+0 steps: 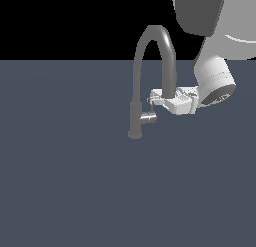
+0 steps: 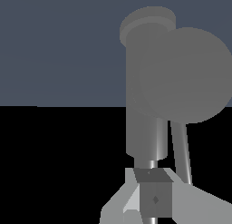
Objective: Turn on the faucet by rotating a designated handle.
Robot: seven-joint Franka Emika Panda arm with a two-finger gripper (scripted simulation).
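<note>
The faucet (image 1: pixel 135 118) is a dark-grey column with a high arched spout (image 1: pixel 156 32) that curves down on the exterior view's right. The handle (image 1: pixel 148 118) is a small shiny stub on the column's right side, with a thin pin (image 1: pixel 149 106) rising from it. My gripper (image 1: pixel 152 99) reaches in from the exterior view's right, under the spout, with its fingertips at the top of the pin. In the wrist view the fingers (image 2: pixel 131 198) stand close together with the pin (image 2: pixel 156 143) running in behind the right one. The stub's round end (image 2: pixel 183 73) fills that view beside the column (image 2: pixel 145 82).
The faucet stands on a flat dark blue-grey surface (image 1: pixel 75 181). My white arm (image 1: pixel 215 76) hangs in from the upper right of the exterior view, close beside the spout's descending end (image 1: pixel 171 86). Nothing else shows.
</note>
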